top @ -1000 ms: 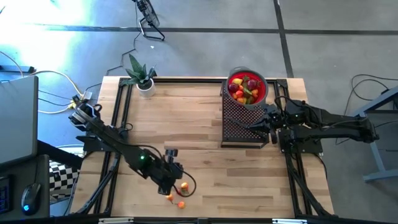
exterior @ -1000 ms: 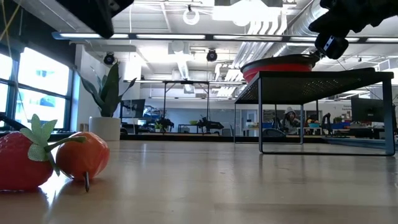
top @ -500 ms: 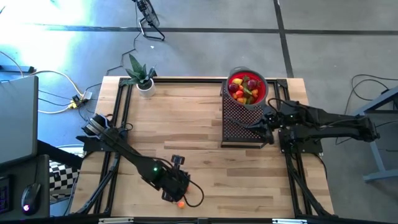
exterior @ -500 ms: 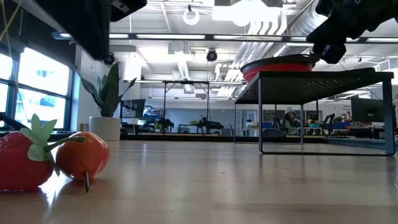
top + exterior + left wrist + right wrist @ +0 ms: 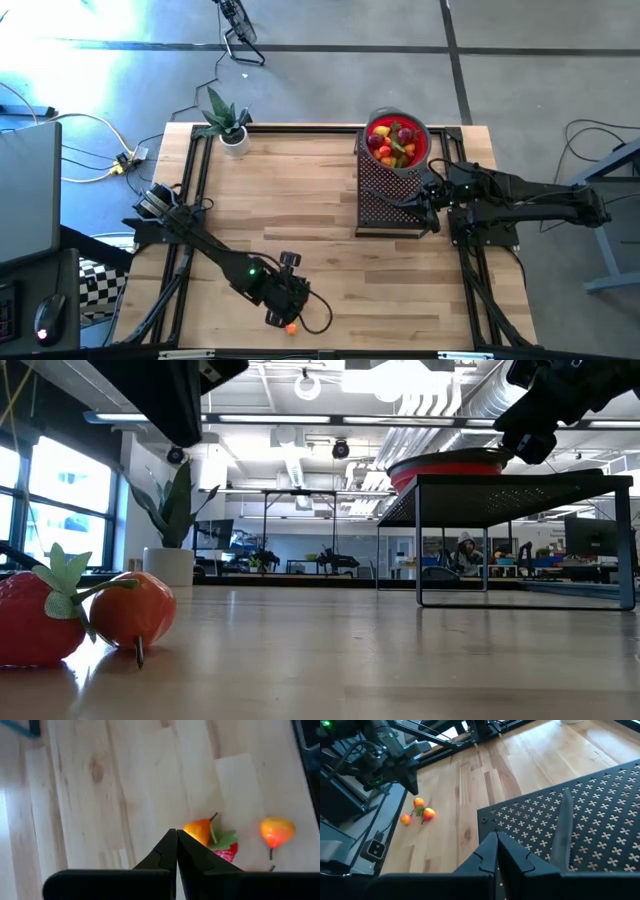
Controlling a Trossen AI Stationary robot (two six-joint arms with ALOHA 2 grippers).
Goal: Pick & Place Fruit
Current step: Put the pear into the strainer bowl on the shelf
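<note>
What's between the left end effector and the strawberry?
An orange-yellow fruit: in the left wrist view the shut left end effector hovers beside it, with the strawberry beyond.

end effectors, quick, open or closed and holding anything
Left end effector: closed, empty, above the loose fruit near the table's front edge.
Right end effector: closed, empty, over the black perforated rack.

From above, the left arm hides most of the loose fruit near the worktop's front edge. The low view crops the strawberry at its left edge.
</note>
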